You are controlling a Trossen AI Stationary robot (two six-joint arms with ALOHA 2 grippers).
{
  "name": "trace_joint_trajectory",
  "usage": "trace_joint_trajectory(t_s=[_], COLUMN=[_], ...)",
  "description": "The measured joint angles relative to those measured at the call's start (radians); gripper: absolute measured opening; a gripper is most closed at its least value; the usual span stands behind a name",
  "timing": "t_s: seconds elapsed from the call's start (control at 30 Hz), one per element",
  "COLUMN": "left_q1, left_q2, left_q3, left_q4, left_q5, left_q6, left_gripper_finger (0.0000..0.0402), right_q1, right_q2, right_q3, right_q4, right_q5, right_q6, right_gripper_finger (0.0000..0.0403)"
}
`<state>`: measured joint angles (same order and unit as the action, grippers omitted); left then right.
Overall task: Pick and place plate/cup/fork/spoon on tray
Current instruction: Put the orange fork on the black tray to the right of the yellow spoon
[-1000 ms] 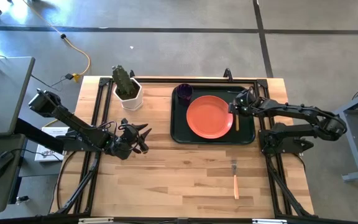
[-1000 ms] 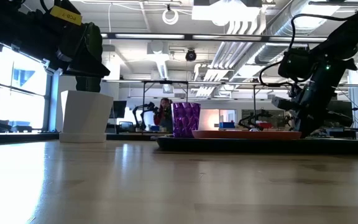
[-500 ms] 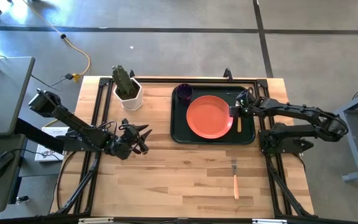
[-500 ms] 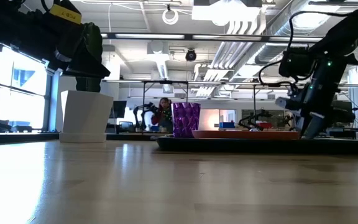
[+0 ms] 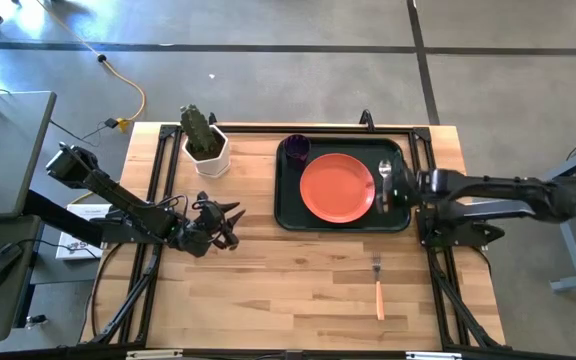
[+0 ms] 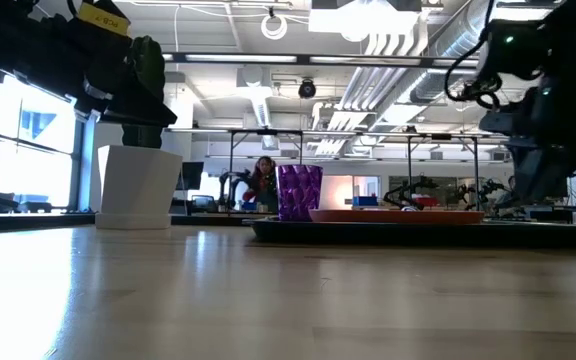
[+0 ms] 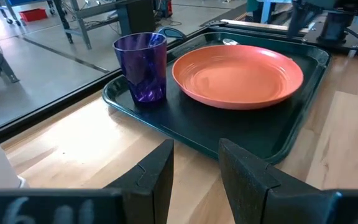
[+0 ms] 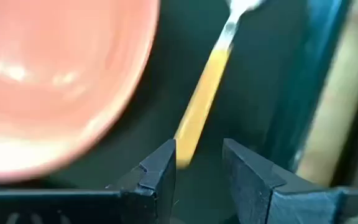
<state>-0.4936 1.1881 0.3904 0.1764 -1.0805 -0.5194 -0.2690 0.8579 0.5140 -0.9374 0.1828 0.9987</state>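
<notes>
The dark green tray (image 5: pixel 286 215) lies at the table's far right. On it rest the orange-red plate (image 5: pixel 337 187), the purple cup (image 5: pixel 298 149) at its far left corner, and the spoon (image 5: pixel 384 186) flat beside the plate's right side. The fork (image 5: pixel 378 290) lies on the bare wood nearer the front. My right gripper (image 5: pixel 401 189) is open over the tray's right rim; the spoon's handle (image 8: pixel 197 109) lies just beyond its fingertips. My left gripper (image 5: pixel 232 225) is open and empty left of the tray, facing the cup (image 7: pixel 141 66) and plate (image 7: pixel 238 73).
A white pot with a green cactus (image 5: pixel 206 146) stands at the table's far left. Black frame rails run along the table's left and right sides. Bare wood lies between my left gripper and the fork.
My right gripper has moved from over the spoon's bowl toward the end of its handle and has risen. The spoon's bowl, covered by the gripper before, now lies uncovered on the tray beside the plate.
</notes>
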Motion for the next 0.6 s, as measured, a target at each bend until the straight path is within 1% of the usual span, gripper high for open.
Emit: trace_joint_trajectory(t_s=[0.07, 0.13, 0.27, 0.43, 0.6], left_q1=[-0.001, 0.0, 0.0, 0.0, 0.011], left_q2=[0.0, 0.0, 0.0, 0.0, 0.0], left_q3=[0.0, 0.0, 0.0, 0.0, 0.0], left_q4=[0.0, 0.0, 0.0, 0.0, 0.001], left_q5=[0.007, 0.015, 0.013, -0.017, -0.036], left_q6=[-0.002, -0.009, -0.009, 0.004, 0.034], left_gripper_finger=[0.0115, 0.0115, 0.0115, 0.0115, 0.0115], right_q1=[0.119, 0.223, 0.383, 0.522, 0.592], right_q2=[-0.006, -0.006, -0.007, -0.006, 0.017], right_q3=[-0.012, -0.013, -0.001, 0.002, 0.003], right_q4=[0.0, 0.011, 0.083, 0.261, 0.43], right_q5=[0.005, 0.034, 0.101, 0.097, 0.096], right_q6=[0.102, 0.177, 0.283, 0.308, 0.276], right_gripper_finger=[0.0124, 0.0124, 0.0124, 0.0124, 0.0115])
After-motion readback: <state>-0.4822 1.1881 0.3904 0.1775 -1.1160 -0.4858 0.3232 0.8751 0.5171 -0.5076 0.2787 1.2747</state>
